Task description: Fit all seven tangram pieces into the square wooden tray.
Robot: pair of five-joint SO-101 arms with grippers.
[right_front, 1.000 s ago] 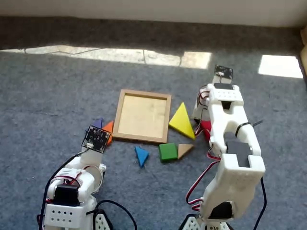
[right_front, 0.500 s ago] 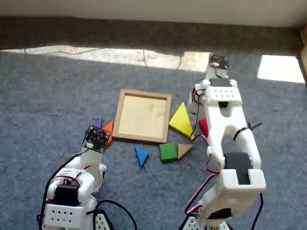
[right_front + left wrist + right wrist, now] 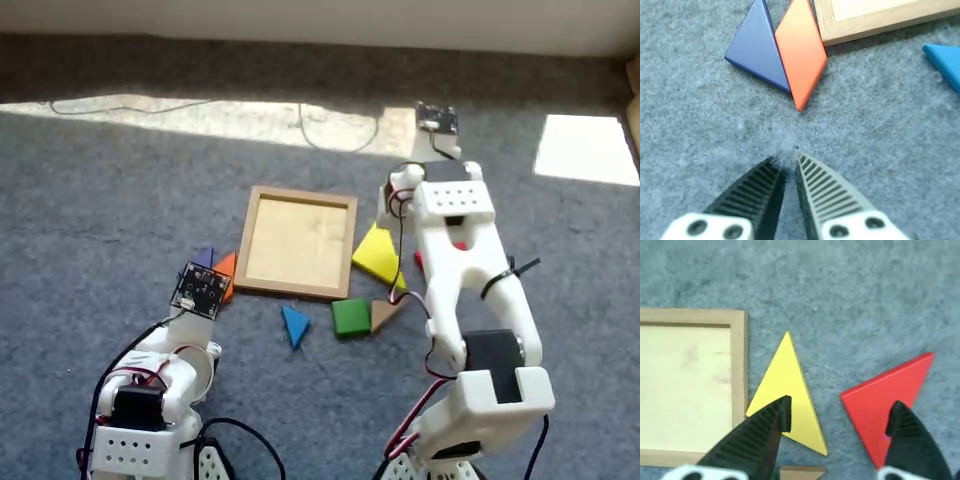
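Right gripper (image 3: 840,415): jaws spread wide, holding nothing. Yellow triangle (image 3: 787,385) at one fingertip, red triangle (image 3: 890,395) at the other.
Square wooden tray (image 3: 739,365): just left of the yellow triangle.
Left gripper (image 3: 786,159): jaws closed together, gripping nothing (tips over carpet (image 3: 880,150)). Orange parallelogram (image 3: 800,55) near ahead, dark blue triangle (image 3: 757,47) touching it.
Green square (image 3: 350,316), tan triangle (image 3: 384,313), light blue triangle (image 3: 294,324): on carpet between the grippers, outside the tray.
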